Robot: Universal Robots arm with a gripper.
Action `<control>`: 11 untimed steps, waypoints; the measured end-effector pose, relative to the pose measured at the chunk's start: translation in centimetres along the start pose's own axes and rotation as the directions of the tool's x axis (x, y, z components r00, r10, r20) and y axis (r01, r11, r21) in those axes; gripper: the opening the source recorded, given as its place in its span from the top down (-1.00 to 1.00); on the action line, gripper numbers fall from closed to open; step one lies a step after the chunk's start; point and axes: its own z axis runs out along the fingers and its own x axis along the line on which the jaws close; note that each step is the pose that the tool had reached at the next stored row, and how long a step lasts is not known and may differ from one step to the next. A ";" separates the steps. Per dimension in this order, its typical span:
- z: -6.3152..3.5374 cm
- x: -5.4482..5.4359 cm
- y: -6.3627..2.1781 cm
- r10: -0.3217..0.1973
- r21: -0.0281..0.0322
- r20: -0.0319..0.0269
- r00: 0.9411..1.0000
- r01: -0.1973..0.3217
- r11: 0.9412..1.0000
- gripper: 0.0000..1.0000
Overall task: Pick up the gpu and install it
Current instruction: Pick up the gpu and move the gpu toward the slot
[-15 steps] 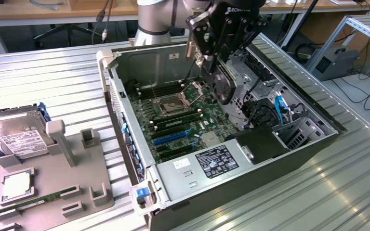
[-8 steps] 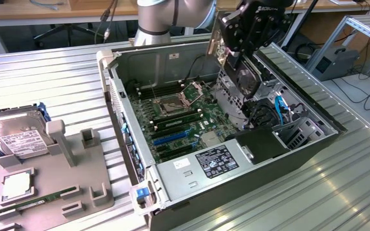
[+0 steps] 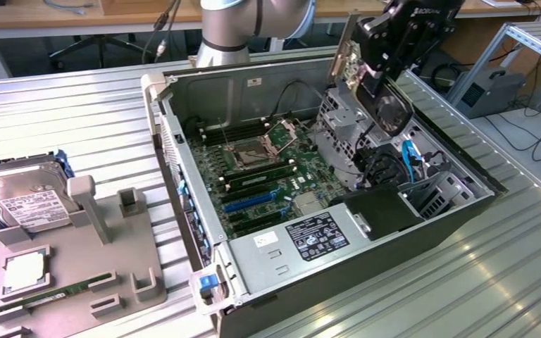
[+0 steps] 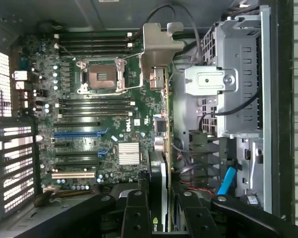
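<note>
My gripper is shut on the gpu and holds it edge-down over the open computer case, above the drive cage side. In the wrist view the gpu runs edge-on away from the gripper, with its pale metal bracket at the far end. The black fingers clamp the card from both sides. The motherboard lies below, and its blue expansion slots sit off to one side of the card. The card hangs clear of the board.
A grey fixture at the exterior view's left holds a hard drive, a CPU and a RAM stick. Inside the case are the power supply, the metal drive cage and a blue cable.
</note>
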 end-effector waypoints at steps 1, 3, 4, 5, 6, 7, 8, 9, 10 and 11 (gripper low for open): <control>0.01 -0.4 0.01 0.000 0.000 0.000 1.000 0.000 1.000 0.46; 0.02 -0.6 0.03 0.000 0.000 0.000 1.000 0.000 1.000 0.46; 0.01 -0.6 0.02 0.000 0.000 0.000 1.000 0.000 1.000 0.46; 0.01 -0.6 0.02 0.000 0.000 0.000 1.000 0.000 1.000 0.46; 0.02 -0.6 0.02 0.000 0.000 0.000 1.000 0.000 1.000 0.46; 0.02 -0.6 0.02 0.000 0.000 0.000 1.000 0.000 1.000 0.46; 0.02 -0.6 0.03 0.000 0.000 0.000 1.000 0.000 1.000 0.46; 0.02 -0.6 0.10 0.000 0.000 0.000 1.000 0.000 1.000 0.46; 0.03 -0.6 0.19 0.000 0.000 0.000 1.000 0.000 1.000 0.46; 0.03 -0.6 0.27 0.000 0.000 0.000 1.000 0.000 1.000 0.46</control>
